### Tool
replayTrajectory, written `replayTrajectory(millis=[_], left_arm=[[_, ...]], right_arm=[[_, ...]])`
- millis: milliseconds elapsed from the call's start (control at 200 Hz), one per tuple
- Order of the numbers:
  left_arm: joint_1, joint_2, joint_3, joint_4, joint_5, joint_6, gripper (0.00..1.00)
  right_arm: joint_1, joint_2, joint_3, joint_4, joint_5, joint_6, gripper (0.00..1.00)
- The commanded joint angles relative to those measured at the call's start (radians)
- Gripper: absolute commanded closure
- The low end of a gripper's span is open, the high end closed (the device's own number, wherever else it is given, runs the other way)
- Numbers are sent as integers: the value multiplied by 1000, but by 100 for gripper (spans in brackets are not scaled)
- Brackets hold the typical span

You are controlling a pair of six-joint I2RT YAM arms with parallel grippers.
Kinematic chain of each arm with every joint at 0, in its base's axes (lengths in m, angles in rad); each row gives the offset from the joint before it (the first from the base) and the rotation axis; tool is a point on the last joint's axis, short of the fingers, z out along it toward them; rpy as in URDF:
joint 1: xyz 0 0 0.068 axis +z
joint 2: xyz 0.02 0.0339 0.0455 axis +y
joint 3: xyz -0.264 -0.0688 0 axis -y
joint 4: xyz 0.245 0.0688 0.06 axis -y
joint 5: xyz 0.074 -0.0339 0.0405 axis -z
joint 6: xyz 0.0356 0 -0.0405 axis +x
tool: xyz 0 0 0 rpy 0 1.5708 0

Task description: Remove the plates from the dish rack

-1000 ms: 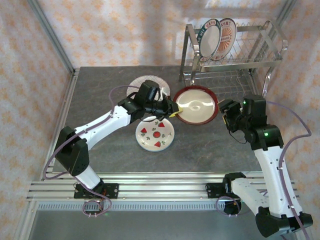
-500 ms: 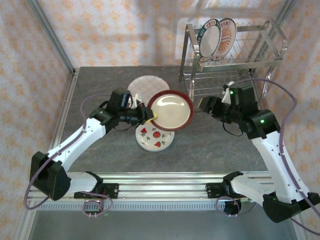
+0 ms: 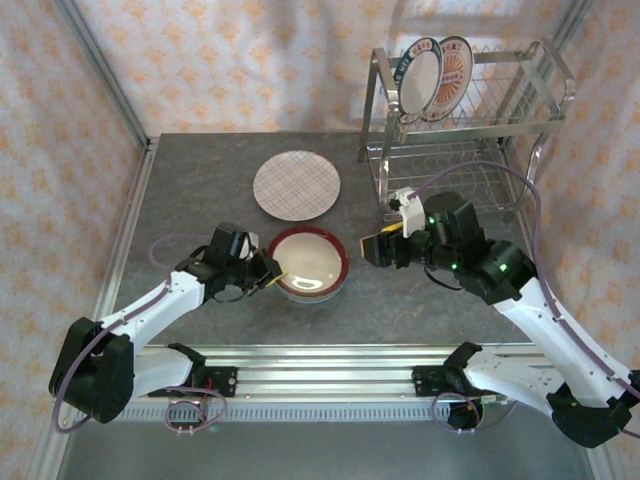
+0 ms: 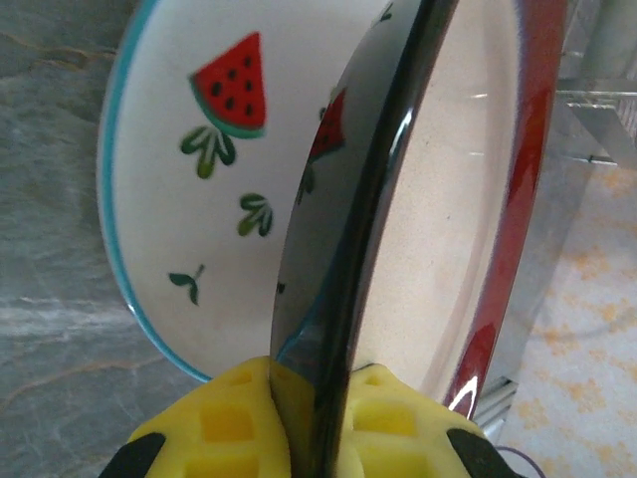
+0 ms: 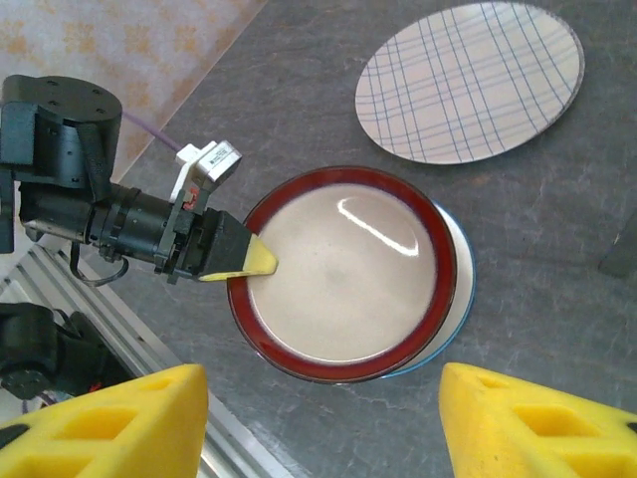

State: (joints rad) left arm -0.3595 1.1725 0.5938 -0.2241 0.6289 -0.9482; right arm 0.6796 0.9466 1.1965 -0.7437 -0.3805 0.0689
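Dish rack (image 3: 470, 112) far right: two plates (image 3: 435, 78) upright in top slots, beyond right end effector (image 3: 377, 247), which is spread and empty; right arm nearer. Red-rimmed plate (image 3: 308, 260) over watermelon plate (image 4: 189, 199) on desk (image 3: 200, 190), rim clamped by left end effector (image 3: 277, 276).

The grey marbled table (image 3: 200, 190) carries a plaid plate (image 3: 297, 185) lying flat near its far middle, a teal-rimmed watermelon plate (image 4: 189, 189) flat nearer the front, apart from it, and the rack (image 3: 480, 125) standing in the far right corner
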Motion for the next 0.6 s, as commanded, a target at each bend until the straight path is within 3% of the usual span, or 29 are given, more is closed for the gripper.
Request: replayTrajectory(millis=[0,596], left_arm=[[4,-7,-1,233,-10,2,100],[4,156,8,317,-1,26,100]], right_arm=[[7,-12,-14,72,39,-87,38],[9,29,-19,118,32,-63,37]])
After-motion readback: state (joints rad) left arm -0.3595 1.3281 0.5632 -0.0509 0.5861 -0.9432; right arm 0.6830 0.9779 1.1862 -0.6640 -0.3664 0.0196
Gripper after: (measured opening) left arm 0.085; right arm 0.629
